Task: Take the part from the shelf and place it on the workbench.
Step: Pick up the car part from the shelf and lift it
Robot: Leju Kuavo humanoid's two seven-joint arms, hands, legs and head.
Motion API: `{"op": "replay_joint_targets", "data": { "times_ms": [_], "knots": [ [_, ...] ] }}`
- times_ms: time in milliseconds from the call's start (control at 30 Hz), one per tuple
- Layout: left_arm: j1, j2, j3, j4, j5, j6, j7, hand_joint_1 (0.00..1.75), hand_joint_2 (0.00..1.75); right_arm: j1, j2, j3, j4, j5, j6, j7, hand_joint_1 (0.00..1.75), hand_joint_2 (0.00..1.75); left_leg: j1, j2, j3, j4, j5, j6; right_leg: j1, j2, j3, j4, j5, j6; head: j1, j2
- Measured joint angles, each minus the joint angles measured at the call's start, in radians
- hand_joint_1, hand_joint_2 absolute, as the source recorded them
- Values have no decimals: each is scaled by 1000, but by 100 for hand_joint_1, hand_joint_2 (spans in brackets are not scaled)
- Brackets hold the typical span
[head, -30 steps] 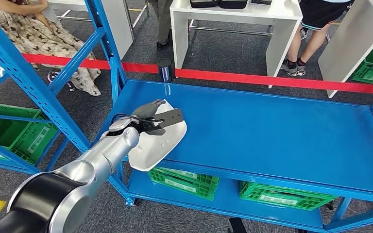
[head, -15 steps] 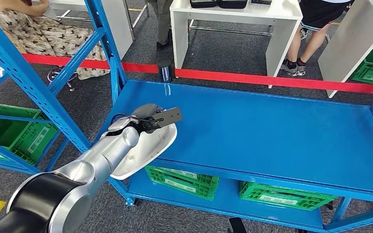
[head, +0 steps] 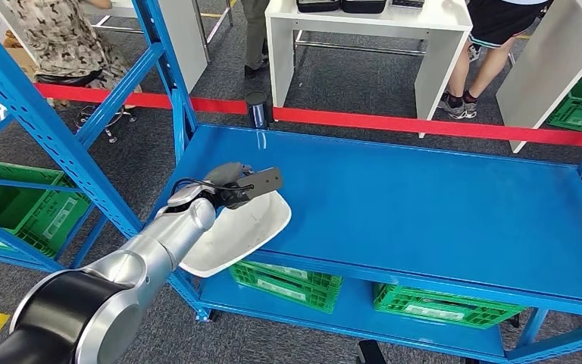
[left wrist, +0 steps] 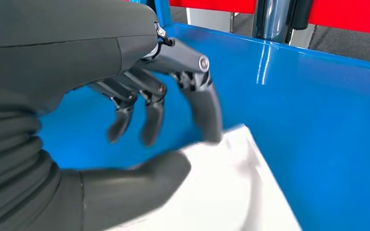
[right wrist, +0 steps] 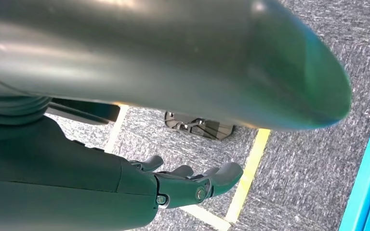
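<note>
The white moulded part (head: 236,231) lies nearly flat at the left front corner of the blue workbench (head: 424,205), with much of it hanging past the front edge. My left hand (head: 227,183) holds it at its far rim. In the left wrist view the thumb (left wrist: 139,180) presses on the white part (left wrist: 226,192) and one finger meets the part's edge, while the other fingers (left wrist: 149,103) hang above the blue top. My right hand (right wrist: 188,185) hangs over grey floor, fingers loosely extended and holding nothing.
Green crates (head: 284,280) (head: 439,303) sit on the workbench's lower level. The blue shelf frame (head: 38,129) with another green crate (head: 23,208) stands close on the left. Behind a red barrier strip (head: 424,125) are white tables and people.
The part, still held by my left hand, has tipped from a steep tilt to nearly flat at the bench's front corner. The seated person at the back left has shifted.
</note>
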Motion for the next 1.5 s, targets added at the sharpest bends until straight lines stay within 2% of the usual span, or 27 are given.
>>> {"op": "replay_joint_targets", "data": {
  "times_ms": [633,867,900,1000,1033,1467,1500],
  "knots": [
    [1,0,0,0,-1,3,9,0,175,0,0,0,0,-1,0,-1,0,0,0,0,0,0,0,0,0,0,0,0,0,0,0,0],
    [1,-10,18,0,28,-6,-13,0,175,0,0,0,0,-1,-1,-1,0,0,0,0,0,0,0,0,0,0,0,0,0,0,0,0],
    [2,-12,19,0,29,-6,-13,7,175,0,0,0,0,-1,-1,-1,0,0,0,0,0,0,0,0,0,0,0,0,0,0,0,0],
    [2,-18,24,0,32,-9,-13,138,175,0,0,0,0,-1,-1,-1,0,0,0,0,0,0,0,0,0,0,0,0,0,0,0,0],
    [3,-20,27,0,34,-11,-13,175,175,0,0,0,0,-1,-1,-1,0,0,0,0,0,0,0,0,0,0,0,0,0,0,0,0],
    [17,-31,43,0,42,-15,-11,172,175,0,-1,0,0,-3,-2,-3,0,0,0,0,0,0,0,0,0,0,0,0,0,0,0,0],
    [17,-31,43,0,42,-15,-11,128,175,0,-1,0,0,-3,-2,-3,0,0,0,0,0,0,0,0,0,0,0,0,0,0,0,0]
  ]
}}
